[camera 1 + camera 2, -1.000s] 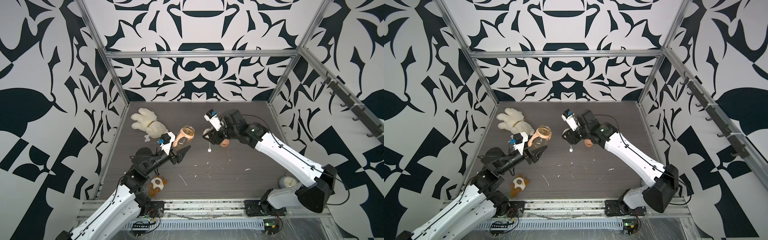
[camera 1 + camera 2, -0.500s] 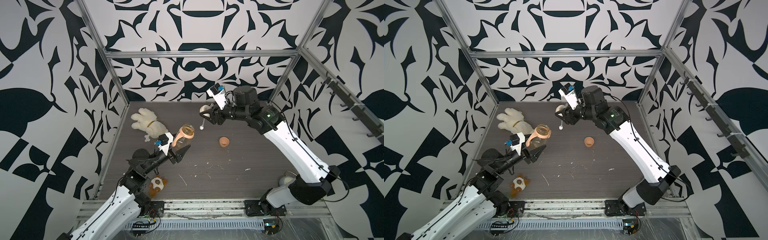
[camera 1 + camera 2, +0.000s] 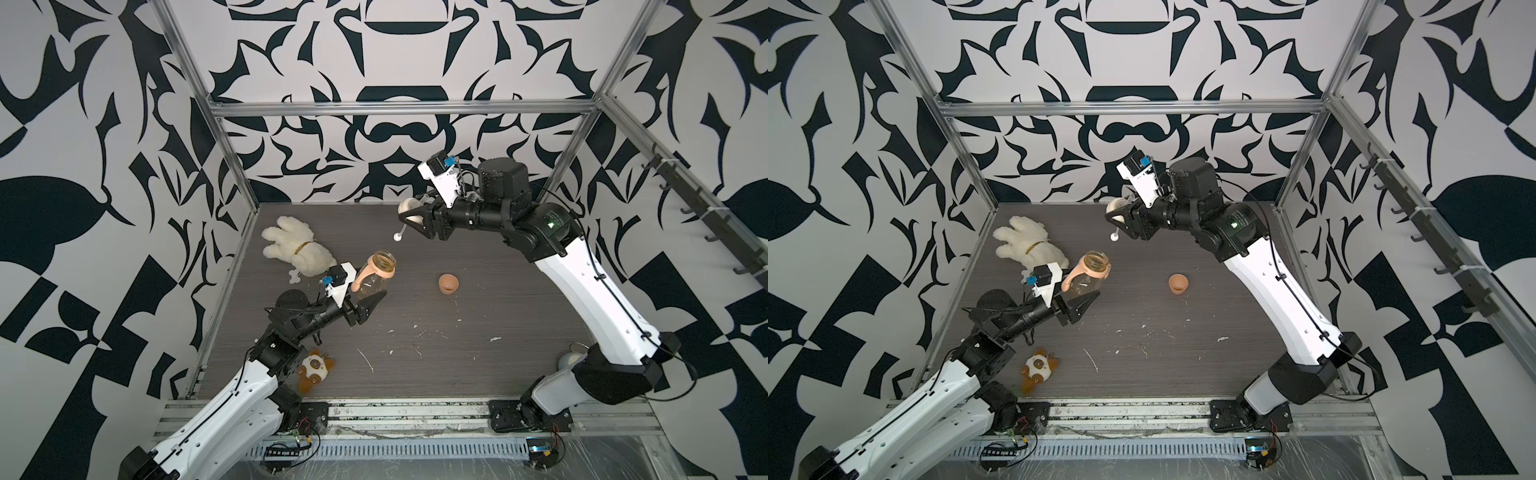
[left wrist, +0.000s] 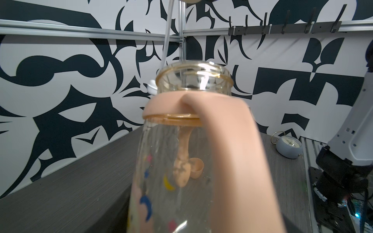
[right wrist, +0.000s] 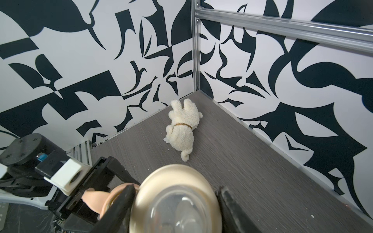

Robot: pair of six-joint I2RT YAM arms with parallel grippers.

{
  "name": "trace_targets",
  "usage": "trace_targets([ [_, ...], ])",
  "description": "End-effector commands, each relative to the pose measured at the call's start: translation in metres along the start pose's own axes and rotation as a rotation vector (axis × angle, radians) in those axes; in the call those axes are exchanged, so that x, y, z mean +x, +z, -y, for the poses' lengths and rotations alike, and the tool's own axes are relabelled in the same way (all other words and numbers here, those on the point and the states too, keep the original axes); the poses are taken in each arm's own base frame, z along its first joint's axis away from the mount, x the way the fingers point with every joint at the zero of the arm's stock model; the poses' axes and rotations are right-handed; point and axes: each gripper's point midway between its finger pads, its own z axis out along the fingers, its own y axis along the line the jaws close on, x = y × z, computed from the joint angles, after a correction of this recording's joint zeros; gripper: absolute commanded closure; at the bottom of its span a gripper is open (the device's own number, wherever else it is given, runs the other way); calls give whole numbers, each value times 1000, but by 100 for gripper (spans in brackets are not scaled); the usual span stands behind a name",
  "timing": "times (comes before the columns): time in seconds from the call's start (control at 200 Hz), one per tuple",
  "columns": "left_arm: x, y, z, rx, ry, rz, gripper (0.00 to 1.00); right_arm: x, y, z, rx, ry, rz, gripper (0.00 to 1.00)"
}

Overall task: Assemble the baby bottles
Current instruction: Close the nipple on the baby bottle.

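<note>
My left gripper is shut on the lower body of the clear amber-tinted bottle, holding it tilted above the table with its mouth open. The peach two-handle ring sits round its neck. My right gripper is shut on the cream round collar, raised above and behind the bottle. In the right wrist view the collar sits between the two dark fingers. Its thin straw hangs down, the tip just beyond the bottle's rim. The peach dome cap lies on the table, mouth up.
A cream plush toy lies at the back left, near the left wrist. A brown-and-white plush lies by the left arm's base. A pale round clock stands near the right arm's base. White crumbs dot the dark table.
My right gripper has lifted the collar with its straw from beside the cap, up and toward the back wall. The left gripper has raised the bottle slightly.
</note>
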Motion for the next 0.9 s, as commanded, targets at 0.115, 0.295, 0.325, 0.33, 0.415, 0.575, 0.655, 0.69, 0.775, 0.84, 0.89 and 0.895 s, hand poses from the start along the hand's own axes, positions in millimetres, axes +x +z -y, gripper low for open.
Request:
trace_targets([
  [0.115, -8, 2, -5, 10, 18, 51, 55, -31, -18, -15, -51, -6, 101, 54],
  [0.295, -3, 7, -4, 32, 10, 34, 55, -33, -20, -17, -63, 3, 108, 54],
  [0.325, -3, 8, -4, 36, 10, 32, 55, -34, -20, -18, -65, 3, 111, 54],
  [0.33, -2, 8, -4, 37, 9, 32, 55, -34, -20, -18, -67, 3, 111, 54],
  [0.415, -2, 8, -4, 36, 8, 30, 55, -36, -21, -20, -76, 8, 120, 55],
  [0.575, 1, 11, -8, 25, 9, 26, 55, -38, -21, -22, -90, 21, 127, 55],
  [0.655, -1, 12, -9, 26, 13, 30, 55, -39, -22, -24, -99, 29, 129, 56],
  [0.69, -1, 11, -9, 24, 14, 32, 55, -39, -23, -26, -104, 32, 129, 56],
  [0.775, 1, 11, -9, 23, 12, 29, 55, -38, -25, -28, -107, 35, 130, 56],
  [0.84, 2, 11, -9, 26, 9, 26, 55, -37, -27, -29, -107, 38, 132, 56],
  [0.89, 2, 12, -9, 29, 8, 23, 55, -37, -28, -30, -109, 35, 136, 56],
  [0.895, 2, 12, -9, 29, 9, 23, 55, -37, -28, -30, -109, 34, 136, 56],
])
